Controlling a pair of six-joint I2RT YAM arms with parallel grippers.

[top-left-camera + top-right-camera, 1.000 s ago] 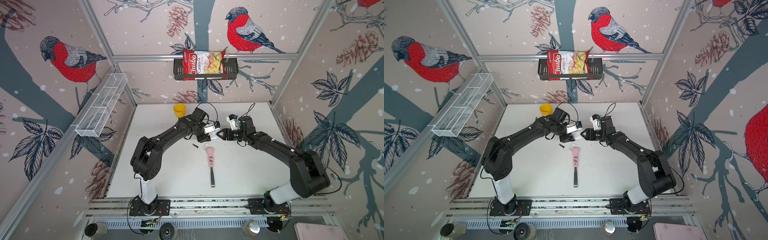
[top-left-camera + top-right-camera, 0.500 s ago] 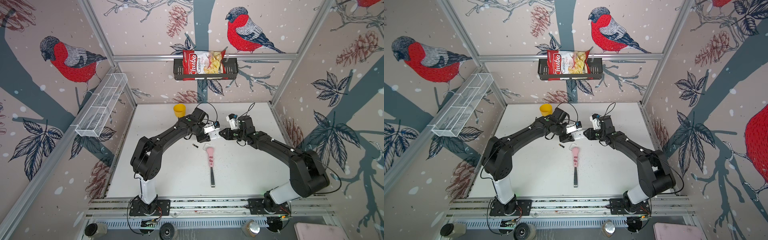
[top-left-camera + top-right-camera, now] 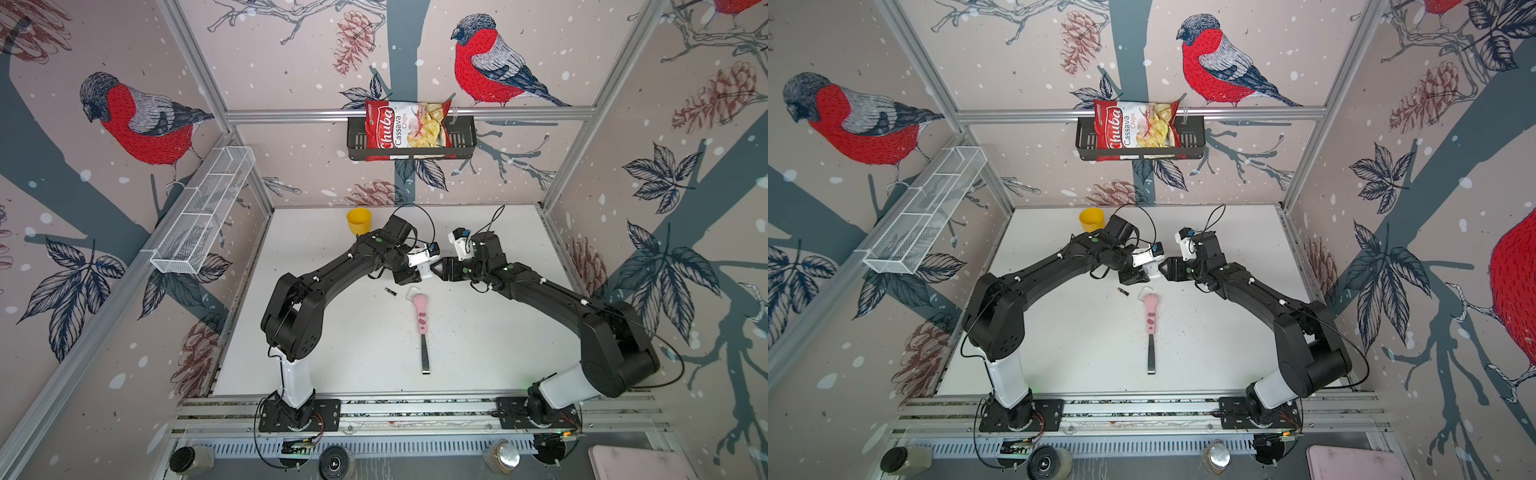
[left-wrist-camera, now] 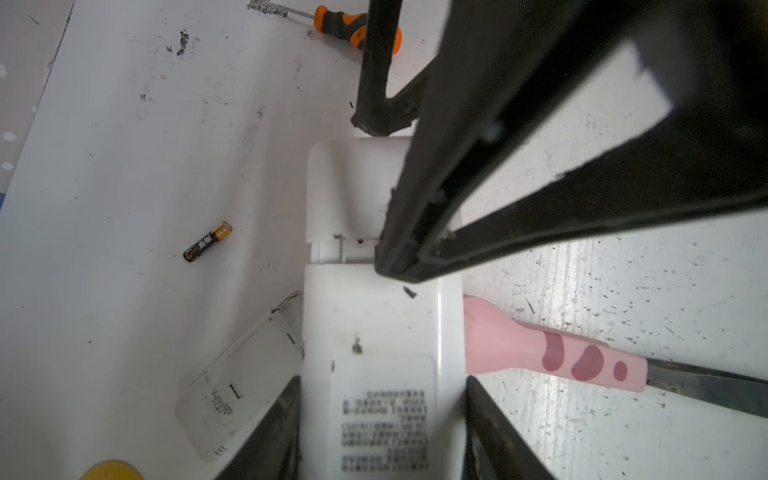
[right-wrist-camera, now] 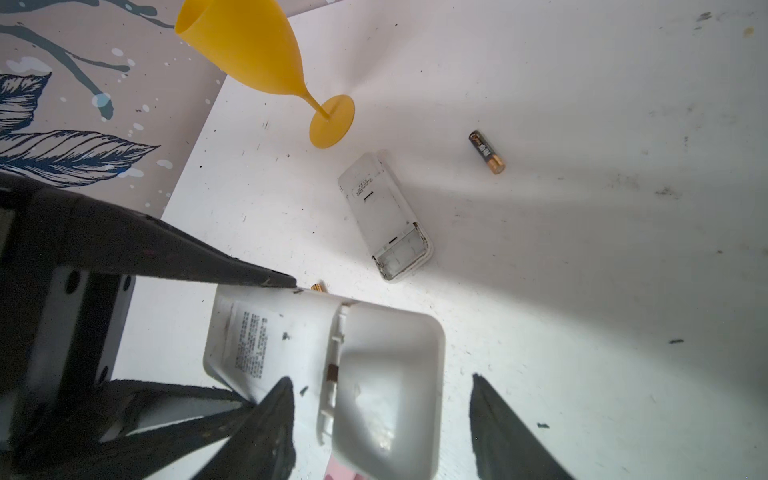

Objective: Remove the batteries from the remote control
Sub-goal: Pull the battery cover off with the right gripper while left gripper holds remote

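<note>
Almost nothing has shifted over the last second in both top views: the loose battery [image 3: 390, 291], the pink-handled knife [image 3: 420, 316] and both arms sit as before. The right claw [image 3: 436, 268] is still nose to nose with the left claw [image 3: 412, 276] at the remote control [image 3: 427, 272]. From the left wrist we see the left claw clamped across the remote control's [image 4: 374, 316] labelled back. A separate white device lies just beside it, the loose battery [image 4: 208, 241] lies apart, and an orange-and-black screwdriver [image 4: 345, 25] lies farther off. From the right wrist, the right claw's jaws stand wide astride the remote's battery cover, gripping nothing. The bay is still covered (a small gold tip [image 5: 318, 286] peeks past the remote's far edge, maybe a second cell, we cannot tell). A yellow goblet [image 5: 266, 54] stands beyond. We judge the unloading not yet done. Next we would take off the cover and pluck out any cell left.
</note>
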